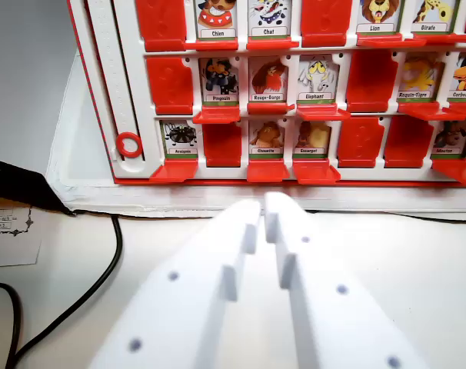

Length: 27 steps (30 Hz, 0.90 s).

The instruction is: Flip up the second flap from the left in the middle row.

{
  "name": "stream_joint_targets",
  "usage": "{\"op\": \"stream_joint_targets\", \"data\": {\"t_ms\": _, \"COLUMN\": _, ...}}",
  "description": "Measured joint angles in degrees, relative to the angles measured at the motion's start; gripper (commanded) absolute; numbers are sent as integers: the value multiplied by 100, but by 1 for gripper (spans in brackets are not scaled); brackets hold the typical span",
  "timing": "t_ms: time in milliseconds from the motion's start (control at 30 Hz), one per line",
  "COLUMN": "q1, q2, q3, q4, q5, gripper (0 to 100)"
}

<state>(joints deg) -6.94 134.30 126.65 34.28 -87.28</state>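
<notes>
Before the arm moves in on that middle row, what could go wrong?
The flaps sit tightly packed: aiming at the Pingouin flap, the wide white hand could clip the Rouge-Gorge flap beside it. Approaching from below, it may also knock bottom-row flaps like Chouette. The black cable lies near the arm's path.

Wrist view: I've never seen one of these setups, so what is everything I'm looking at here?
Game board: one, red and white frame, upright across the top.
Picture cards showing animals: about sixteen in view, three rows, for example Pingouin and Elephant in the middle row.
Blank red flaps: about seven, scattered among the cards, for example one at the wrist view's left of the middle row.
Red ring: one, on the board's left rail.
Black cable: one, curving at lower left.
Paper sheet: one, white with print, left edge.
Table: white, below the board.
Gripper: one, white, bottom centre, jaws nearly together, holding nothing.
</notes>
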Motion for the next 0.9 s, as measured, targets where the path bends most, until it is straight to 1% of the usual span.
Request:
{"op": "stream_joint_targets", "data": {"t_ms": 167, "q1": -53, "q2": -1099, "q3": 70, "q4": -932, "q5": -26, "gripper": 0}}
{"op": "stream_joint_targets", "data": {"t_ms": 333, "q1": -53, "q2": -2092, "q3": 70, "q4": -1450, "q5": 44, "gripper": 0}}
{"op": "stream_joint_targets", "data": {"t_ms": 467, "q1": -53, "q2": -2698, "q3": -79, "q4": -1652, "q5": 132, "gripper": 0}}
{"op": "stream_joint_targets", "data": {"t_ms": 733, "q1": -53, "q2": -3551, "q3": -729, "q4": -1793, "q5": 132, "gripper": 0}}
{"op": "stream_joint_targets", "data": {"t_ms": 900, "q1": -149, "q2": -3981, "q3": -1116, "q4": -1793, "q5": 167, "gripper": 0}}
